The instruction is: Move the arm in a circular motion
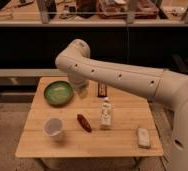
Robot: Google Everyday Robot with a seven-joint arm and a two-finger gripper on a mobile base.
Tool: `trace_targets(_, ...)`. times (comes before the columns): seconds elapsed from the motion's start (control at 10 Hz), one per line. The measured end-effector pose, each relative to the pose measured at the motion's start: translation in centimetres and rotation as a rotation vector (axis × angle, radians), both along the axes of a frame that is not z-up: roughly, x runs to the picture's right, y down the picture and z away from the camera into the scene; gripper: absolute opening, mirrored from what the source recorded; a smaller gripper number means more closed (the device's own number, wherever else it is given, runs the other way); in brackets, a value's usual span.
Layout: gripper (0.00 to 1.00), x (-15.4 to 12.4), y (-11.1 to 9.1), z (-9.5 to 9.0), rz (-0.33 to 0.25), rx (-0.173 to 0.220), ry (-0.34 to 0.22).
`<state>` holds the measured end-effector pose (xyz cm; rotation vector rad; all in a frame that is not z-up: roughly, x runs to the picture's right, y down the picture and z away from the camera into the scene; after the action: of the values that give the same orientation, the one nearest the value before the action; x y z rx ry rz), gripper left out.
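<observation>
Over the wooden table (92,146), the arm (122,77) reaches in from the right and turns down at its far joint.
The thick cream arm crosses above the table's back half, its rounded bend highest at the left, and the gripper (80,91) hangs below that bend, near the back edge, with its fingers apart. The gripper sits between a green bowl (58,93) on its left and a small dark box (102,90) on its right. A pale cup (53,128) stands near the front left, in front of the bowl. A red-brown oblong (84,122) lies just beside the cup, a white bottle (106,113) stands upright mid-table, and a pale block (143,137) lies near the front right corner.
</observation>
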<state>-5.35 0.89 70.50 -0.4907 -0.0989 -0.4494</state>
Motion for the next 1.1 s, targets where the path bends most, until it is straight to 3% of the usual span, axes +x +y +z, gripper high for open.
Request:
trace_targets(0.5, 0.41, 5.2, -2.8, 1.6, 0.041, -0.009, 0.034)
trace_targets(0.7, 0.41, 5.0, -1.4, 1.5, 0.085, -0.033, 0.025)
trace_targets(0.9, 0.41, 6.0, -1.1, 1.7, 0.139, -0.047, 0.065)
trace_targets(1.1, 0.41, 7.3, -2.2, 2.4, 0.114, -0.022, 0.044)
